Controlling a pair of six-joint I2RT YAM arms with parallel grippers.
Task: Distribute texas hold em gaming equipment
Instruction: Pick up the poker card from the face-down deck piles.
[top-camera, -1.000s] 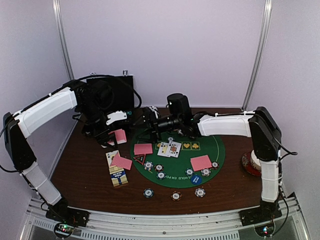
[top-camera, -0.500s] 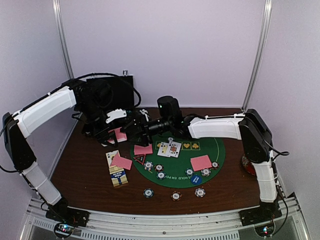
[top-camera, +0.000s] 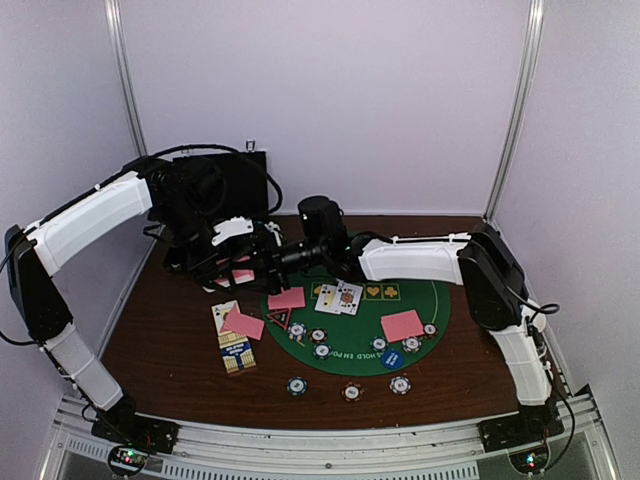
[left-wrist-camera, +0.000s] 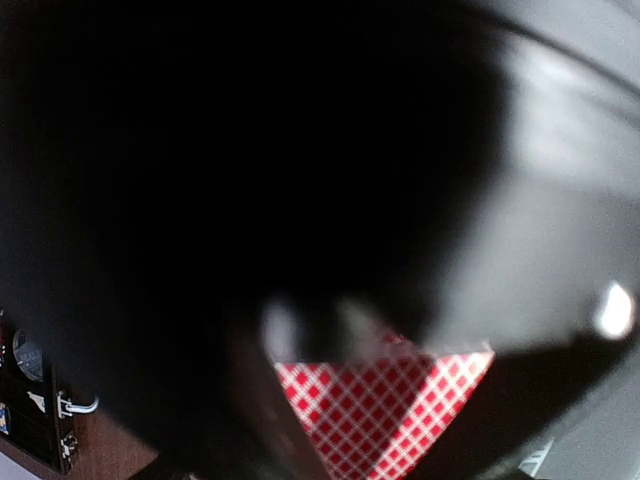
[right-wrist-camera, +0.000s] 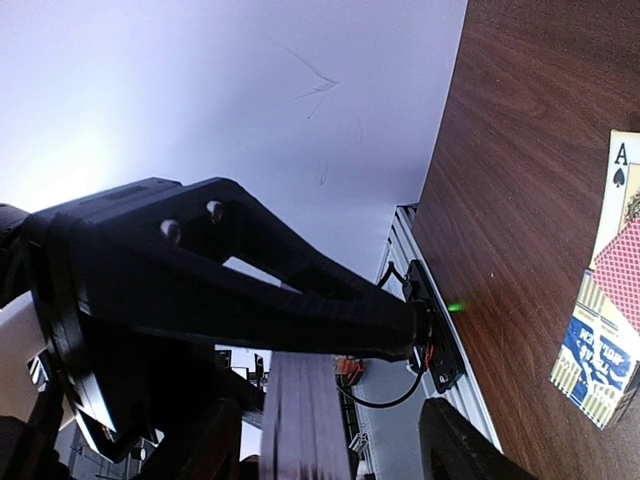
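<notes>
Left of centre in the top view, the left gripper is clenched on a deck of pink-backed cards, held above the tabletop. Its wrist camera shows a checkered card back pinched close to the lens. The right gripper reaches in from the right with its jaws apart. In its wrist view, what looks like the deck's edge stands between its fingers, not clamped. A loose pink-backed card lies on the green mat at centre. Three poker chips sit on bare wood toward the bottom of the frame.
</notes>
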